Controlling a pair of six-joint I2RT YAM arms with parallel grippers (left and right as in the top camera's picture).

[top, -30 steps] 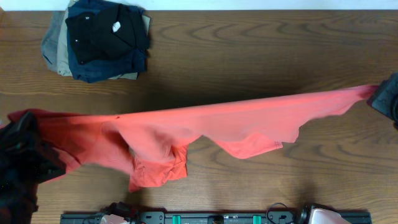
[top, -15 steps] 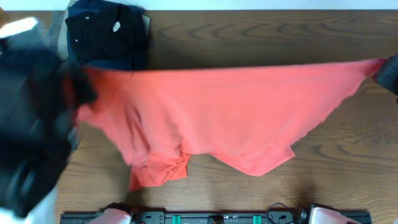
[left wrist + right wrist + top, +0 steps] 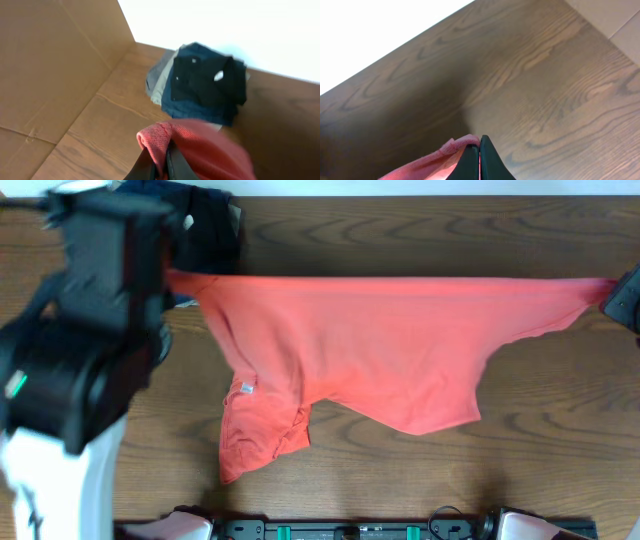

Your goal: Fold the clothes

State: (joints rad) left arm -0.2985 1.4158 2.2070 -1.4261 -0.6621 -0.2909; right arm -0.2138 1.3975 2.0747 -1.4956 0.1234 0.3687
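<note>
Overhead, the left arm (image 3: 80, 360) looms at nine o'clock, its jaws pinched tight on one end of the coral-red T-shirt (image 3: 380, 350). Just behind that end, at eleven o'clock, sits a pile of folded clothes (image 3: 205, 230), black on top of navy and tan. The T-shirt's upper edge runs taut across the tabletop (image 3: 400, 230) from ten o'clock to two o'clock. Its lower part drapes toward six, with a white neck label (image 3: 245, 388) showing near eight. At two o'clock the right arm (image 3: 628, 298) has its jaws clamped on the other end.
</note>
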